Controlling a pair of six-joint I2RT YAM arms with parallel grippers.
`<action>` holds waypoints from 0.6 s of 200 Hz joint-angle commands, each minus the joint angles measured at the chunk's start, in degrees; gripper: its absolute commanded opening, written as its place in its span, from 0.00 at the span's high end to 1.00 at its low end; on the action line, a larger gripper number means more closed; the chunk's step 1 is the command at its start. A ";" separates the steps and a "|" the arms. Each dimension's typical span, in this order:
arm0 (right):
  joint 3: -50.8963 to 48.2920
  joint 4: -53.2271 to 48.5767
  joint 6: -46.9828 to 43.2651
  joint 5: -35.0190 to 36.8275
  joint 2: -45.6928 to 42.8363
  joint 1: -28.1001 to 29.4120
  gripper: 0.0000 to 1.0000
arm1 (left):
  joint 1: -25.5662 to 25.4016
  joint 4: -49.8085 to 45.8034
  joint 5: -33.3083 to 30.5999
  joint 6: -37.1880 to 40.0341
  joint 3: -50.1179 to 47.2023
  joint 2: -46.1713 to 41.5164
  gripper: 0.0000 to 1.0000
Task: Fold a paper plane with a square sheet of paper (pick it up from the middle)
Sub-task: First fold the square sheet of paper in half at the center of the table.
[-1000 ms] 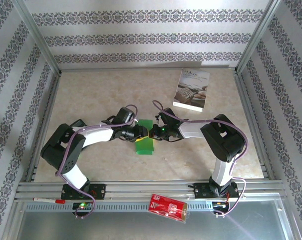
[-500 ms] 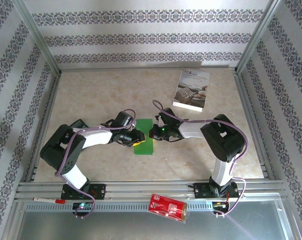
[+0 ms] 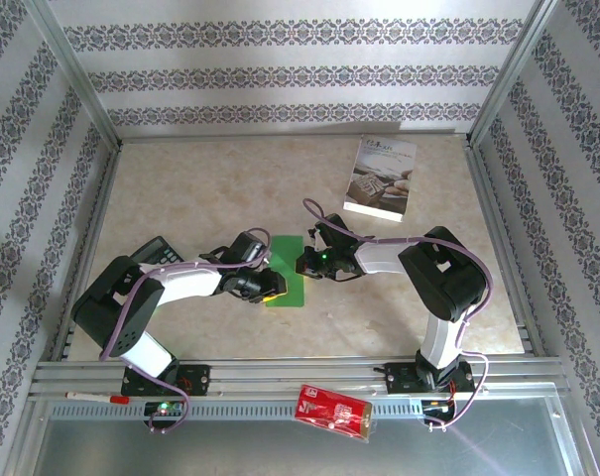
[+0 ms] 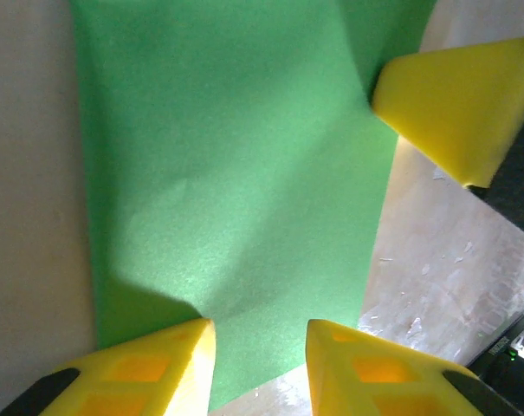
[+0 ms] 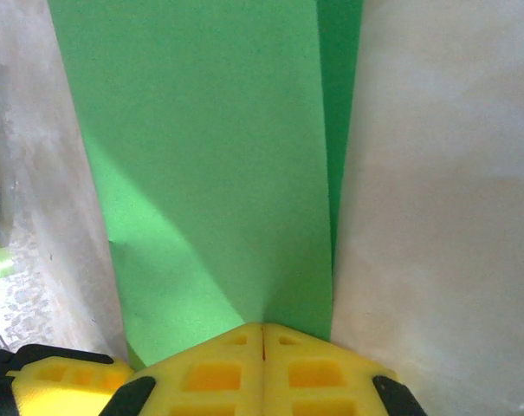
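Green paper sheet (image 4: 227, 173) looks light, floppy; I'd pinch mid-edge. Left fingers (image 4: 158, 368) spread, right fingers (image 5: 218, 368) pressed together.

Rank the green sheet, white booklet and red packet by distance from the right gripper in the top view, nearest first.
From the right gripper:
1. green sheet: right at its fingertips, centre of the scene.
2. white booklet: farther back, to the right.
3. red packet: at the near edge, slightly right of centre.
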 commanded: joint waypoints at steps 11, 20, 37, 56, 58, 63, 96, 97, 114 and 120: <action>-3.69 -13.53 -1.78 10.29 5.71 -0.86 1.00 | 1.03 -6.66 -3.72 1.91 -1.79 -0.46 0.69; -3.66 -13.64 -1.87 10.35 5.71 -0.89 1.00 | 1.06 -6.74 -3.84 1.80 -1.96 -0.72 0.69; -3.60 -13.85 -2.07 10.40 5.74 -0.91 1.00 | 1.13 -7.91 -4.62 1.73 -2.20 -1.53 0.70; -3.64 -13.96 -2.15 10.50 5.88 -0.99 1.00 | 1.12 -8.85 -5.40 1.67 -2.87 -3.33 0.70; -3.68 -14.01 -2.17 10.43 5.88 -0.99 1.00 | 1.10 -8.99 -5.43 1.77 -2.93 -3.64 0.70; -3.66 -13.98 -2.22 10.48 5.89 -0.99 1.00 | 1.21 -9.13 -5.44 1.83 -3.15 -4.17 0.70; -3.67 -13.86 -2.25 10.48 5.97 -0.99 1.00 | 1.17 -11.17 -5.66 2.16 -3.55 -6.38 0.71; -3.67 -13.90 -2.27 10.51 5.97 -0.99 1.00 | 1.19 -11.17 -5.59 2.21 -3.51 -6.44 0.71; -3.41 -13.95 -2.29 10.37 5.98 -1.06 1.00 | 1.13 -8.73 -3.18 1.62 -3.41 -8.04 0.70; -3.40 -14.02 -2.29 10.37 5.89 -1.01 1.00 | 1.10 -6.70 -1.98 0.98 -3.69 -9.06 0.70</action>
